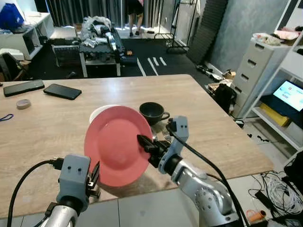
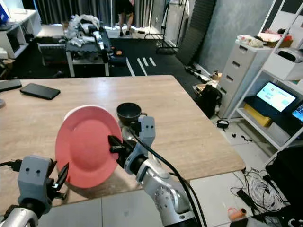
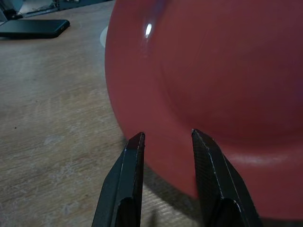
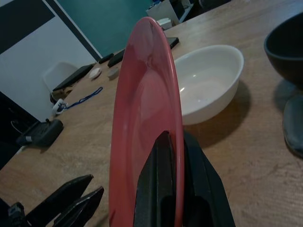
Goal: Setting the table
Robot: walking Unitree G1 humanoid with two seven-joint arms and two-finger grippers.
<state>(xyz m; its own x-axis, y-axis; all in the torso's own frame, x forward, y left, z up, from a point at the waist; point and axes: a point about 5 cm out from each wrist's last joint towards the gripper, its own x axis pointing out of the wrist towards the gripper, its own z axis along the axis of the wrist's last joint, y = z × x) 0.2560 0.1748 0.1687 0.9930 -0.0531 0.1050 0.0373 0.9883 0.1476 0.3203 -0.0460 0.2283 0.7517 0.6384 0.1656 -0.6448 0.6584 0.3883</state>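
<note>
The round pink plastic plate (image 1: pixel 117 144) stands tilted near upright at lower centre of frame, above the wooden bench (image 1: pixel 47 123). The right hand (image 1: pixel 146 143) is clamped on its right rim. The left hand (image 3: pixel 166 138), fingers apart, sits just below its lower-left edge, not touching.

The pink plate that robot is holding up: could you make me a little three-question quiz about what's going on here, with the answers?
1. True or false: the pink plate lies flat on the table.
2. Which hand grips the plate's rim? A) the left hand B) the right hand C) both
3. Fill in: behind the plate stands a white ____, with a dark cup beside it.

Key:
1. False. It is held up on edge, tilted.
2. B. The right hand's fingers are shut on the rim; the left hand is open just below the plate.
3. Bowl.
</note>
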